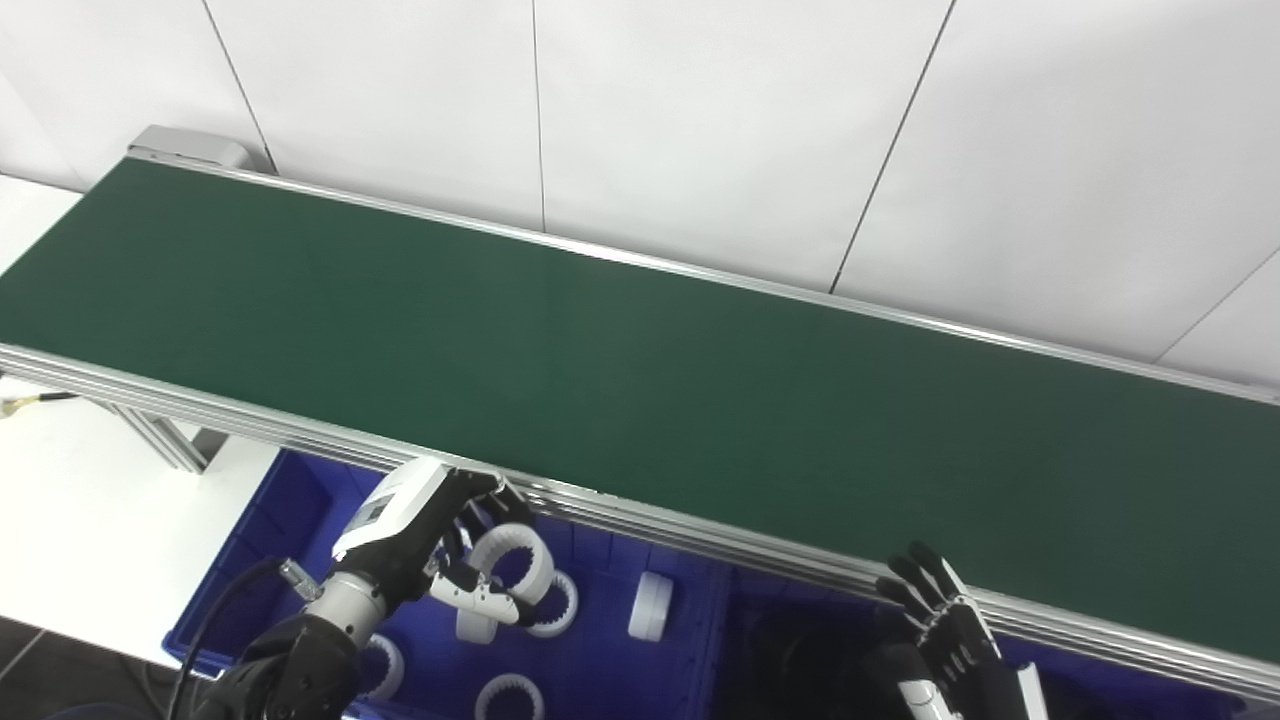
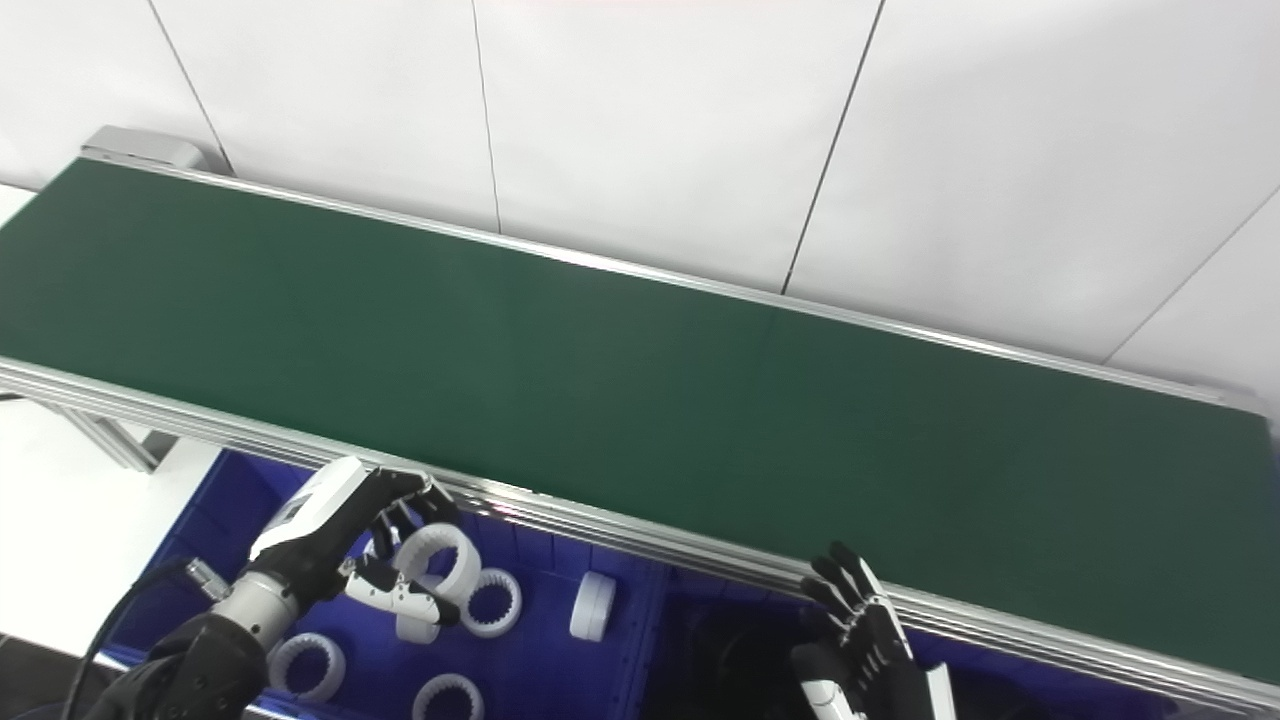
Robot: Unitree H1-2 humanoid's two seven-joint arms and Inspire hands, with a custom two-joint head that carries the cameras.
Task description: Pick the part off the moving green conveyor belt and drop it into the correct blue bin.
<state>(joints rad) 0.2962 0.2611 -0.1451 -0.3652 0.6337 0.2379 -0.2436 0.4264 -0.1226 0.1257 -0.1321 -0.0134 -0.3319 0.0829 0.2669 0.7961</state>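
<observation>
So the left hand is down at the near edge of the belt, hanging over the left blue bin, and it's got a white toothed ring pinched between thumb and fingers. The ring sits tilted, up off the bin floor, just below the belt's metal rail.

Under and around it in that same bin there's a bunch more white rings: one right behind the held ring, one near the left wrist, one at the near edge, plus a ring standing on its edge further right.

The right hand is over on the near right side, fingers spread and pointing up, holding nothing. It's just in front of the rail, above a second blue bin that looks dark inside, can't make out what's in there.

The green belt runs from far left to near right with nothing on it. White wall panels behind it, and a white table off to the left.
</observation>
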